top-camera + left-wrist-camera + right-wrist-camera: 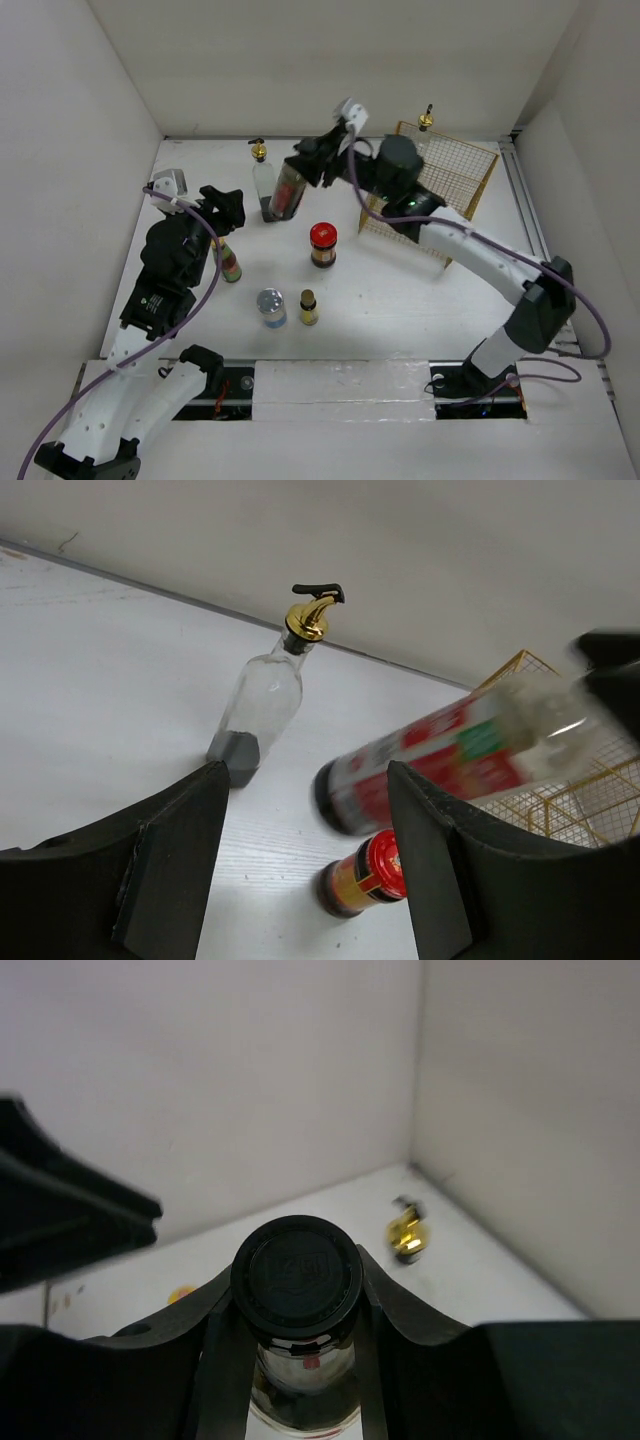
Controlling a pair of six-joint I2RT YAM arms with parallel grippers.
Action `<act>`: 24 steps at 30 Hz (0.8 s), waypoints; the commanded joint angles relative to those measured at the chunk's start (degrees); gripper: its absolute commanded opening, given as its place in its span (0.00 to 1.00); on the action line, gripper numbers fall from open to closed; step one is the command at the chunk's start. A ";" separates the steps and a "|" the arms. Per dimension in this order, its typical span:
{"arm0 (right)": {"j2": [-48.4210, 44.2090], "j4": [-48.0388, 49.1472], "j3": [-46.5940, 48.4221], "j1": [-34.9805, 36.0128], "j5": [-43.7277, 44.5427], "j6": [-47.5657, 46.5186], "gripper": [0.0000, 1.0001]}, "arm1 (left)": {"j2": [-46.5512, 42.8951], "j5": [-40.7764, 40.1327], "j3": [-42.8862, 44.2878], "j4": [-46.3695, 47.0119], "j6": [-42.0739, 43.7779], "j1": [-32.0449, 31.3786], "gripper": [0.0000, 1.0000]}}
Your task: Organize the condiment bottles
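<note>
Our right end effector (296,1290) is clamped on the neck of the black-capped bottle (430,760), one finger on each side just under the cap. The bottle hangs off the desk (100,680), tilted, with its base swung down and away from the end effector. We judge the step in hand to be carrying this bottle to its place.

The grip sits high and the body is long, so we should bring the bottle upright before travelling, or move slowly so that it does not pivot between the fingers.

A clear gold-spouted bottle (262,695) stands just beside the hanging base, on the side away from the arm. The red-lidded jar (365,875) stands below and nearer the arm's base. We lift straight up first and swing only once the base is above that gold spout.

The gold wire basket (450,170) lies behind the end effector, alongside its own forearm. If that is the goal, we draw back towards it and lower until the base is flat before letting go.

Our left end effector (307,770) hovers nearby with its fingers apart and nothing between them. It points at the carried bottle, so we keep it out of the swing path.
</note>
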 commanded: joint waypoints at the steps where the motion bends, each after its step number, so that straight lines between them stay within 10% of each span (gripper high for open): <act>1: -10.27 6.96 6.10 -5.52 8.20 -0.14 0.09 | -0.53 0.86 -0.29 2.46 0.77 0.20 0.60; 24: -17.50 -12.21 11.72 -36.91 21.83 3.72 0.06 | -0.62 1.38 -0.29 2.90 0.77 0.20 0.60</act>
